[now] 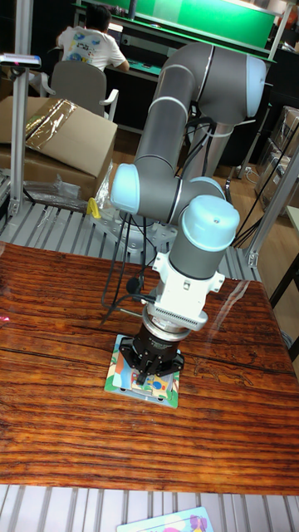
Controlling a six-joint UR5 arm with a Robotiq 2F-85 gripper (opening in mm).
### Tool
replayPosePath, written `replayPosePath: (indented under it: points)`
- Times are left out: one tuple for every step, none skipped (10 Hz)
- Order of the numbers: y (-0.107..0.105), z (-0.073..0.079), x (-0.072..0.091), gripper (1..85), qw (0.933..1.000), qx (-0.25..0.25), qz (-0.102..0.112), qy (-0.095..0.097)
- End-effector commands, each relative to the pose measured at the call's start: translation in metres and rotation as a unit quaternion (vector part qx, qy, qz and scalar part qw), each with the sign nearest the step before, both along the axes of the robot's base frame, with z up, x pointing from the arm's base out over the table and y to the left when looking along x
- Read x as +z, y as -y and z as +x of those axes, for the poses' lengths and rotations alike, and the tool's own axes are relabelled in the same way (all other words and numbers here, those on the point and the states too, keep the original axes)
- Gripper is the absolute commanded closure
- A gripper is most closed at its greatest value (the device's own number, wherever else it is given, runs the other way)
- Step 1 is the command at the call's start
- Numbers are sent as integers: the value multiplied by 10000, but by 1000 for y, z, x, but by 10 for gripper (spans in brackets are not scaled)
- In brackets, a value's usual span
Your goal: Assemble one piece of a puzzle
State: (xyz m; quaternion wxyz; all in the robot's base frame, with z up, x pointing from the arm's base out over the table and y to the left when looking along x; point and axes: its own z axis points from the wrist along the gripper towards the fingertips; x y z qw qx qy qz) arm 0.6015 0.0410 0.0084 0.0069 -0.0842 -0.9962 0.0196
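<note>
Wooden table (75, 332); claw (150, 379) hides puzzle board (143, 384); cardboard box (58, 145) behind.

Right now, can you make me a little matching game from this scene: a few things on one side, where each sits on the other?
Things:
1. puzzle board
2. tool
3. cardboard box
4. seated person

Places:
A. far back, at a desk
B. flat on the wooden table
C. behind the table, to the picture's left
D. directly over the puzzle, pointing down

Pairs: 1-B, 2-D, 3-C, 4-A
</note>
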Motion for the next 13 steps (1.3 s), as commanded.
replayPosePath:
  points:
    - [-2, 1, -3, 843, 9999, -91, 62, 17]
    - [-3, 1, -3, 843, 9999, -98, 62, 25]
    - [-1, 2, -4, 843, 9999, -98, 47, 33]
    - [-1, 1, -3, 843, 10000, -91, 39, 10]
    - [-2, 0, 2, 843, 9999, -92, 39, -21]
    - [-1, -1, 7, 843, 9999, -86, 39, -59]
    - [1, 0, 9, 843, 9999, -72, 39, -83]
    - [1, 1, 7, 843, 9999, -64, 31, -76]
    - [3, 1, 7, 843, 10000, -56, 9, -68]
    - [3, 1, 7, 843, 10000, -49, 1, -69]
    - [3, 2, 7, 843, 10000, -40, 1, -54]
    - [4, 2, 7, 843, 10000, -33, -6, -54]
    - [5, 2, 7, 843, 10000, -26, -21, -70]
